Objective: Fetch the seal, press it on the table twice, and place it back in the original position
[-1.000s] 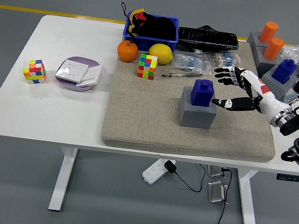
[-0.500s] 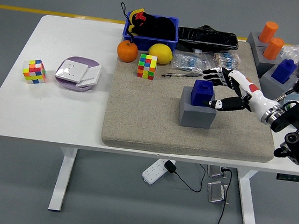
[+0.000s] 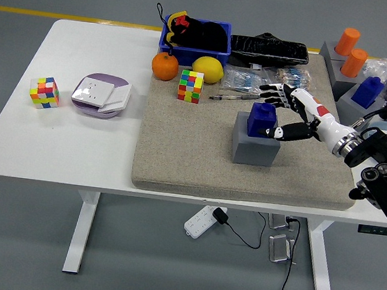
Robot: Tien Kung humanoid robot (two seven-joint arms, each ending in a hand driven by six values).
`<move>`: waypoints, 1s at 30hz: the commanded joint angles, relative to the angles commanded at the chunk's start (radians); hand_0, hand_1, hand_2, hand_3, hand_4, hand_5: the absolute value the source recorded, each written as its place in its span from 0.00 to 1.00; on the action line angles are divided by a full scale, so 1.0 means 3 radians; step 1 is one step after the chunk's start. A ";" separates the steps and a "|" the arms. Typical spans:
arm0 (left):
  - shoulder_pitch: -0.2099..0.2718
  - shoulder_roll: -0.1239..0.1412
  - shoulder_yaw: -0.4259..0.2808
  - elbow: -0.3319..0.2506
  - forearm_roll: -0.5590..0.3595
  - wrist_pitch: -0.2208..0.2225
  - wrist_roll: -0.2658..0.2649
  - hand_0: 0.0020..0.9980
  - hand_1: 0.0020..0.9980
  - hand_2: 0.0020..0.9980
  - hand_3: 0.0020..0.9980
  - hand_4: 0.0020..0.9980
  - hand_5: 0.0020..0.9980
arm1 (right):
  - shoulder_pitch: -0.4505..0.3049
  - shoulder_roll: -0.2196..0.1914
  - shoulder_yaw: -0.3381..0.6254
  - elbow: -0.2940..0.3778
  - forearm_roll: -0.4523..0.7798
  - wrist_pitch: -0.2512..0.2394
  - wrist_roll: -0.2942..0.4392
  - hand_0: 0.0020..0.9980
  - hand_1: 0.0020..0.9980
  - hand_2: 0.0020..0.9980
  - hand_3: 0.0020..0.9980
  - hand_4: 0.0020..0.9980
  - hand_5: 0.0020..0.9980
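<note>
One blue seal [image 3: 260, 118] sits upright on top of a gray block [image 3: 254, 143], roughly mid-right on the tan felt mat [image 3: 179, 150] that covers the right part of the white table [image 3: 54, 143]. The right hand [image 3: 291, 114] is right beside it on its right, fingers spread wide; the thumb tip looks like it's touching or nearly touching the seal's right face, the other fingers fan out past its far side, so nothing is gripped yet.

Just beyond the seal there's a pen [image 3: 234, 96] and a couple of clear plastic packets [image 3: 243, 80]. Further left on the mat: a Rubik's cube [image 3: 191, 86], a lemon [image 3: 207, 70] and an orange [image 3: 165, 66], with a blue bin [image 3: 196, 36] behind them. Far right has another blue seal on a gray block [image 3: 367, 95] and two orange ones [image 3: 351, 51]. Way over on the left, off the mat, a second cube [image 3: 45, 92] and a purple-white box [image 3: 101, 95].
</note>
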 joint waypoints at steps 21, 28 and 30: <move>-0.0014 -0.0008 -0.0002 -0.0005 0.0023 -0.0003 0.0001 0.81 0.78 0.76 0.80 0.67 0.44 | 0.0069 0.0022 -0.0232 -0.0142 0.0005 -0.0252 0.0101 0.71 0.62 0.64 0.71 0.88 0.00; -0.0015 -0.0010 0.0005 -0.0005 0.0017 -0.0005 -0.0004 0.81 0.78 0.76 0.80 0.67 0.44 | 0.0064 0.0026 -0.0277 -0.0163 0.0013 -0.0256 0.0101 0.63 0.52 0.53 0.61 0.78 0.00; -0.0012 -0.0011 0.0008 -0.0005 0.0012 -0.0007 -0.0005 0.81 0.78 0.76 0.80 0.67 0.44 | 0.0062 0.0029 -0.0296 -0.0176 0.0014 -0.0262 0.0103 0.62 0.50 0.51 0.59 0.77 0.00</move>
